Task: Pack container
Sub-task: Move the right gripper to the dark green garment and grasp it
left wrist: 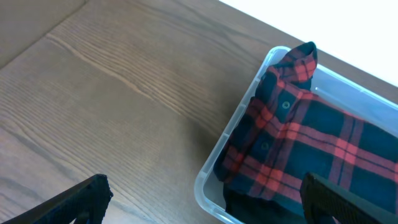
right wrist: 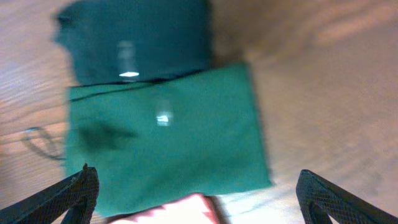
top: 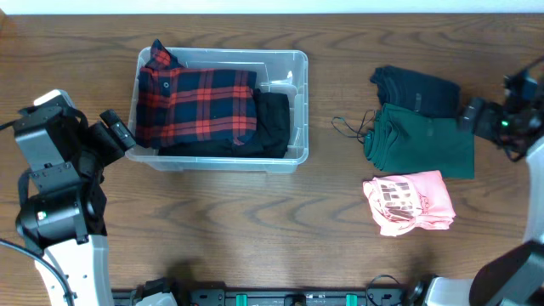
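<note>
Inside the container (top: 299, 85): plaid shirt (top: 195, 104) over black clothes (top: 274, 123)
Left claw (top: 119, 132): spread, empty
Right claw (top: 470, 115): spread, empty, over green cloth (top: 421, 140)

Soft, even light is falling from above on the brown wooden desk (top: 255, 229) in the overhead view; the clear plastic rectangular bin (top: 217, 163) is casting only a faint shadow along its near side, its rim catching pale glints. In the left wrist view the upper right corner is blowing out to plain white. The right wrist view is smearing with blur: the dark navy folded garment (right wrist: 137, 37) and the green folded garment (right wrist: 168, 143) are losing their edges, each showing a small white glare spot.
</note>
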`<act>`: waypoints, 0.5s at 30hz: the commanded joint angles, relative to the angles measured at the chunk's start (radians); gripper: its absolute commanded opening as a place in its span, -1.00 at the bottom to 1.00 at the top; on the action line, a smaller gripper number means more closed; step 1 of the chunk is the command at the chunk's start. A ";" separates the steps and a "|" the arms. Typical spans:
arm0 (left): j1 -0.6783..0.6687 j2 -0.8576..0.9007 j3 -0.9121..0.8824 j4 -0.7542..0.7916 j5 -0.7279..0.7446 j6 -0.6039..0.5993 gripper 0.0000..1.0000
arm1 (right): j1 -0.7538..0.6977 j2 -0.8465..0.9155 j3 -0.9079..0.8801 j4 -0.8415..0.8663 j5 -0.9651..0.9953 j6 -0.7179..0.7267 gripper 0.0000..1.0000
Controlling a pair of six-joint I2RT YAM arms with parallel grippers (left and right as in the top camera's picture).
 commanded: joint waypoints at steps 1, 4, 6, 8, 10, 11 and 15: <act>0.004 0.019 -0.003 -0.001 -0.012 -0.016 0.96 | -0.074 0.049 0.015 -0.007 -0.058 -0.062 0.99; 0.004 0.034 -0.003 -0.001 -0.012 -0.016 0.96 | -0.116 0.107 0.015 -0.003 -0.092 -0.108 0.98; 0.004 0.042 -0.003 -0.001 -0.012 -0.016 0.96 | -0.132 0.150 0.015 -0.003 -0.095 -0.130 0.98; 0.004 0.049 -0.003 -0.001 -0.012 -0.016 0.96 | -0.140 0.188 0.015 -0.004 -0.095 -0.155 0.99; 0.004 0.054 -0.003 -0.001 -0.012 -0.016 0.96 | -0.144 0.231 0.015 0.003 -0.095 -0.178 0.98; 0.004 0.056 -0.003 0.000 -0.012 -0.016 0.96 | -0.144 0.252 0.015 0.011 -0.096 -0.189 0.98; 0.004 0.062 -0.003 0.000 -0.012 -0.016 0.96 | -0.144 0.322 0.015 0.039 -0.119 -0.233 0.99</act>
